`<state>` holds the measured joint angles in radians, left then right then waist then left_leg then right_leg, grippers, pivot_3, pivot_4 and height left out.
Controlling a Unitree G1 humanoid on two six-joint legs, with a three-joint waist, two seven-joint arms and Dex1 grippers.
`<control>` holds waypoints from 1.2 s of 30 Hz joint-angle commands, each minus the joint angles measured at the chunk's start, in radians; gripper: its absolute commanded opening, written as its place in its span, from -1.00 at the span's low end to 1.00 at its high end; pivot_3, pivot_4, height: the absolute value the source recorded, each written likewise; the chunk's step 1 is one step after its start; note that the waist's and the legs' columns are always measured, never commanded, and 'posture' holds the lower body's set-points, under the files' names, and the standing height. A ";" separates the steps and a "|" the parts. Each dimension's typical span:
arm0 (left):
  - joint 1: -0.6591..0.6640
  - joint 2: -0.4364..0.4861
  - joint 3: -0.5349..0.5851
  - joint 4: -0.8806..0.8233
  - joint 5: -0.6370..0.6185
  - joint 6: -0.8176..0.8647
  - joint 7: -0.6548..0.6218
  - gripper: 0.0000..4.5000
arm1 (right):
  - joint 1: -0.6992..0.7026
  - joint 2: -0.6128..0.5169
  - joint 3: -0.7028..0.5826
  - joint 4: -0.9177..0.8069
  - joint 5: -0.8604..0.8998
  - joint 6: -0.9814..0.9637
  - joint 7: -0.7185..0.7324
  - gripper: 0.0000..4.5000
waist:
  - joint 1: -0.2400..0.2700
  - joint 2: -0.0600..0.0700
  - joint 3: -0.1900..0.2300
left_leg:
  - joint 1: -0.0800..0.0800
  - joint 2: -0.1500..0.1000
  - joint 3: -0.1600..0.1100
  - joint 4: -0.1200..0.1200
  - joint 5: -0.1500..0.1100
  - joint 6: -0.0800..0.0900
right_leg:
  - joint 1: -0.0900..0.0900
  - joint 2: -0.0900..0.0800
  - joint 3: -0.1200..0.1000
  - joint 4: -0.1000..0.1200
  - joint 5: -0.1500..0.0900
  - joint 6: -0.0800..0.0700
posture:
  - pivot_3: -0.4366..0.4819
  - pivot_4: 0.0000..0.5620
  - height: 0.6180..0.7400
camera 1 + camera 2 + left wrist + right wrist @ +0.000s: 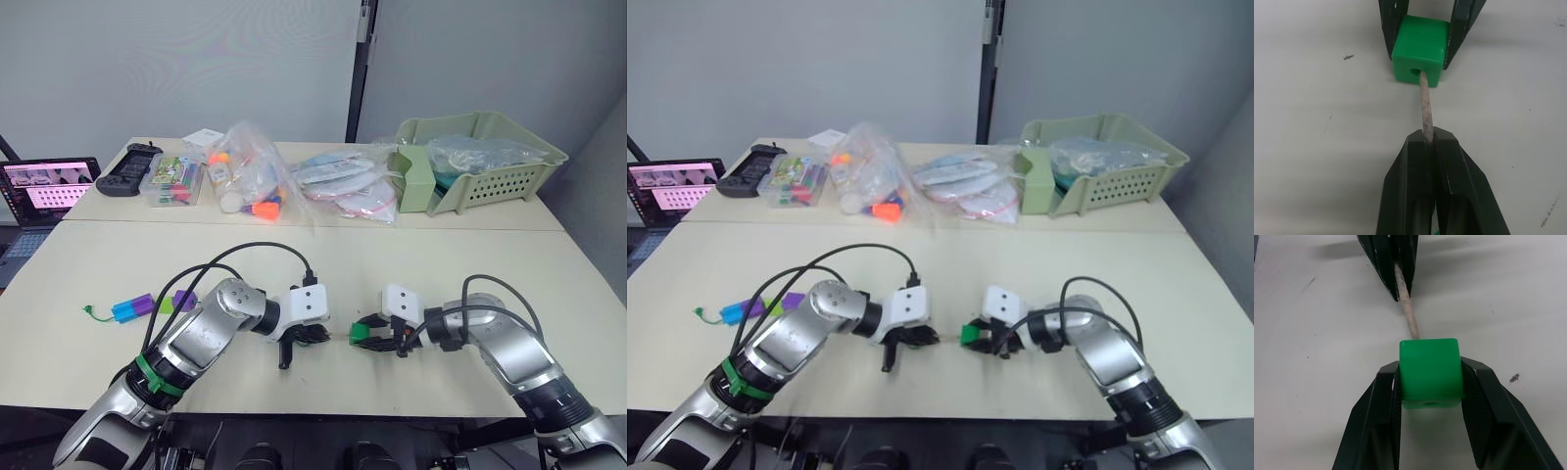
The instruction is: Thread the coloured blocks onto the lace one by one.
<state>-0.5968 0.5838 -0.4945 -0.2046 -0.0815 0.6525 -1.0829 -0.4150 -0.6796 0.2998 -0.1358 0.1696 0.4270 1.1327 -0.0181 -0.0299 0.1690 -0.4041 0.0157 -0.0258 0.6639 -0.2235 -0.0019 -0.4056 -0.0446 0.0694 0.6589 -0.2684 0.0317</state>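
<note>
A bright green cube [1429, 373], one of the coloured blocks, sits clamped between the two black fingers of the right gripper [1430, 396], low over the near middle of the table. The stiff, pale tip of the lace [1425, 105] meets the hole in the cube's face; how far it has gone in cannot be told. The left gripper [1433, 142] pinches that tip between its closed fingers, just beside the cube and pointing straight at it. In the head views the two grippers face each other nose to nose, the left [312, 338] and the right [364, 333] almost touching.

Well off to the robot's left lie more blocks in a short row: a bright blue one [127, 310], a purple one [145, 303], a lime green one [166, 306] and another purple one [183, 298]. A dark green cord end [93, 313] trails from the blue one.

No writing can be read anywhere.

The surface is a cream table [411, 259], plain and matt with a few small specks. On a second table behind stand a pale green slotted basket [500, 176], clear plastic bags of small items [250, 176], a clear box of coloured pieces [174, 181], a dark handheld controller [125, 171] and, at the far left edge, an open laptop [44, 186]. The wall behind is pale grey with a dark upright strip [358, 69].
</note>
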 commanded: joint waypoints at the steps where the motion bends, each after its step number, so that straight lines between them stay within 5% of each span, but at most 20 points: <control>1: -0.020 -0.005 0.002 -0.018 0.003 -0.019 -0.003 -1.00 | 0.004 0.001 0.003 -0.032 0.004 0.005 0.002 -0.48 | 0.001 0.000 0.000 | 0.000 0.000 0.000 0.000 0.000 0.000 | 0.000 0.000 0.000 0.000 0.000 0.000 | -0.05 -0.47 1.00; 14: -0.025 -0.026 -0.012 -0.022 0.000 -0.016 -0.005 -1.00 | 0.001 0.005 0.008 -0.040 0.003 0.015 -0.010 -0.48 | 0.002 0.000 0.000 | 0.000 0.000 0.000 0.000 0.000 0.000 | 0.000 0.000 0.000 0.000 0.000 0.000 | -0.05 -0.47 1.00; 25: -0.066 -0.164 -0.065 0.059 0.011 -0.069 -0.006 -1.00 | 0.001 0.024 0.018 -0.061 -0.001 0.045 -0.036 -0.48 | 0.003 0.000 0.000 | 0.000 0.000 0.000 0.002 0.000 0.000 | 0.001 0.000 0.000 0.001 0.000 0.000 | -0.05 -0.47 1.00; 36: -0.068 -0.192 -0.045 0.068 -0.001 -0.083 -0.022 -1.00 | 0.004 0.033 0.019 -0.066 -0.004 0.054 -0.048 -0.48 | 0.003 0.000 0.000 | 0.000 -0.001 0.000 0.003 0.000 0.000 | 0.001 0.000 0.000 0.002 0.000 0.000 | -0.05 -0.47 1.00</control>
<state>-0.6369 0.4475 -0.5416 -0.0833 -0.0317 0.6137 -1.0805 -0.4106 -0.6700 0.3084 -0.1785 0.1688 0.4780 1.1092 -0.0148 -0.0299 0.1689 -0.4044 0.0151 -0.0260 0.6667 -0.2235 -0.0019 -0.4050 -0.0448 0.0694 0.6606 -0.2685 0.0318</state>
